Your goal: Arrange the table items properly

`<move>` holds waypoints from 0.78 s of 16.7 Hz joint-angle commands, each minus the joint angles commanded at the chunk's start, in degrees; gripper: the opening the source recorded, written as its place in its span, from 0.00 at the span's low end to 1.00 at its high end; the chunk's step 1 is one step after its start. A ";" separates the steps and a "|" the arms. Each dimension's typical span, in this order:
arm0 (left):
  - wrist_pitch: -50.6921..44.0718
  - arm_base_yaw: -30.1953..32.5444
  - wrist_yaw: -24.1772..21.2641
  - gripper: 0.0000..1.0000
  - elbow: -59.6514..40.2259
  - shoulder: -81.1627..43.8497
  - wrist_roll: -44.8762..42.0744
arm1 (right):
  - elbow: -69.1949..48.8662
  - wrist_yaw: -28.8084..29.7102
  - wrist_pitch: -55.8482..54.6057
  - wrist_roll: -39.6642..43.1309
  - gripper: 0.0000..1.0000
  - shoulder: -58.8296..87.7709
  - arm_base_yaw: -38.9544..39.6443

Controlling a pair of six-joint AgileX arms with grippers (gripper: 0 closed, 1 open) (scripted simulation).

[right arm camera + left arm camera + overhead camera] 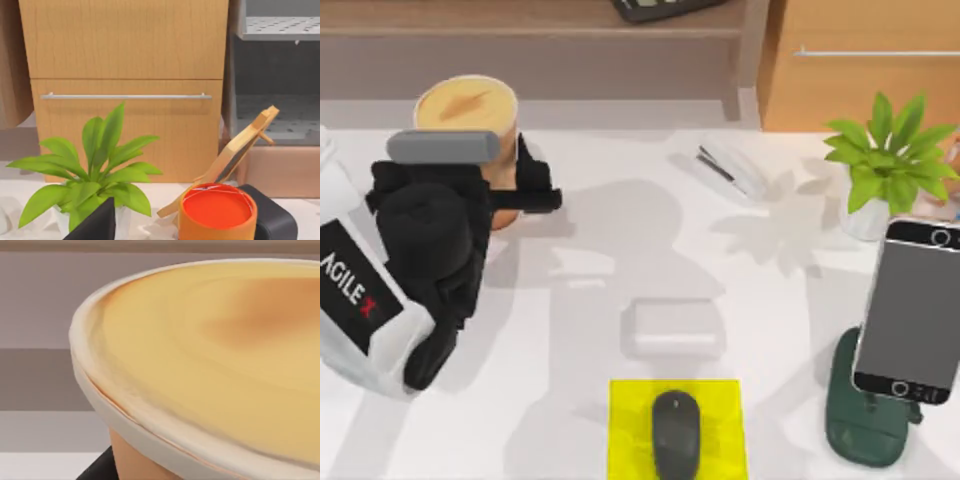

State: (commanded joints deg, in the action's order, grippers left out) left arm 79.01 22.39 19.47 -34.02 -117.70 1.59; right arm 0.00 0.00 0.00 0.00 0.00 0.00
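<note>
Cup (466, 104): far left of table (580, 260), at left gripper (515, 195).
Mouse (676, 434): near edge, centre, on mat (630, 440).
Smartphone (910, 310): right edge, upright on stand (860, 425).
Plant (885, 165): behind smartphone.
Stapler (732, 168): left of plant.

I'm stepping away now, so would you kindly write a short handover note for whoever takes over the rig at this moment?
Left gripper: at the table's far left, closed around the orange-tan lidded cup.
Right arm: parked; its wrist camera faces the potted plant.
Smartphone: propped on the dark green stand, right side.
Mouse: on the yellow pad, front centre.
Done: phone and mouse look placed.
Left: probably set the cup down and release it.
</note>
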 joint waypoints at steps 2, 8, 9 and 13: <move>-1.08 -0.83 -0.64 0.00 -1.97 2.43 -0.80 | 0.00 0.00 0.00 0.00 1.00 0.00 0.00; -8.84 -4.57 -5.04 0.00 -8.40 11.17 -5.35 | 0.00 0.00 0.00 0.00 1.00 0.00 0.00; -10.32 -5.19 -5.97 0.00 -9.68 12.31 -6.05 | 0.00 0.00 0.00 0.00 1.00 0.00 0.00; -17.74 -8.18 -9.98 0.00 -16.27 14.70 -7.59 | 0.00 0.00 0.00 0.00 1.00 0.00 0.00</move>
State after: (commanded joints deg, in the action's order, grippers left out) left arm 61.27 14.21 9.48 -50.29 -103.00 -6.00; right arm 0.00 0.00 0.00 0.00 0.00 0.00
